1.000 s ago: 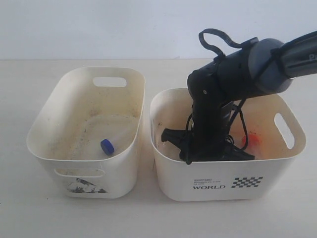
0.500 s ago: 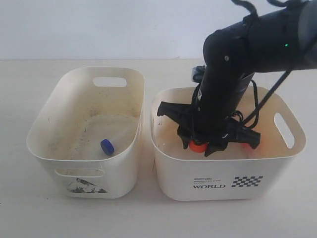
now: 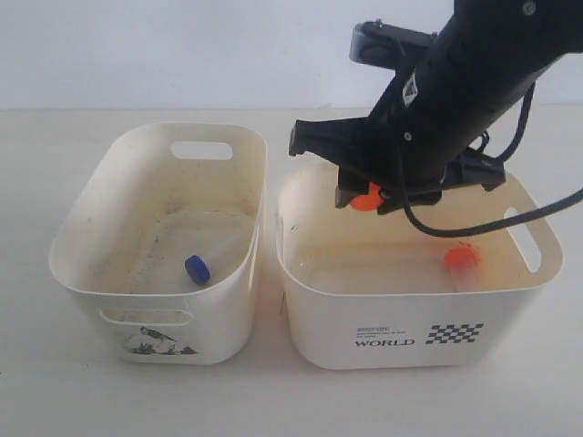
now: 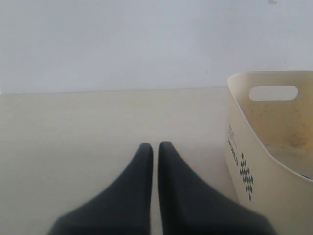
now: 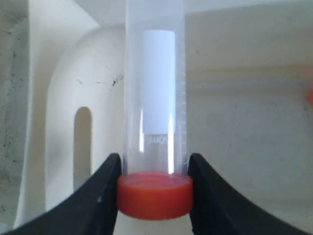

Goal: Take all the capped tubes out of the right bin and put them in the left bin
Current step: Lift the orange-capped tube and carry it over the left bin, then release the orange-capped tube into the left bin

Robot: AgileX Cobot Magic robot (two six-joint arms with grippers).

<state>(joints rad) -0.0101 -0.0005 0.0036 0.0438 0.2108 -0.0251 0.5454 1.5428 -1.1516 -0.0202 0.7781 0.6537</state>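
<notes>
The right end effector [image 3: 372, 197] grips an orange tube [image 5: 155, 122] above the right bin [image 3: 314, 337], where a second orange tube [image 3: 461, 259] lies. The blue tube [image 3: 197, 268] lies in the left bin [image 3: 228, 319]; the left end effector [image 4: 155, 147] is closed.

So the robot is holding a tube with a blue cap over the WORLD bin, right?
No. The tube in the right gripper has an orange-red cap, not blue; the right wrist view shows it. It is over the WORLD bin.

Right arm [image 3: 474, 73]: raised, angled downward. Right claw [image 5: 155, 159]: clamped on orange-capped tube [image 5: 155, 88]. Left claw [image 4: 155, 145]: fingers pressed together.
</notes>
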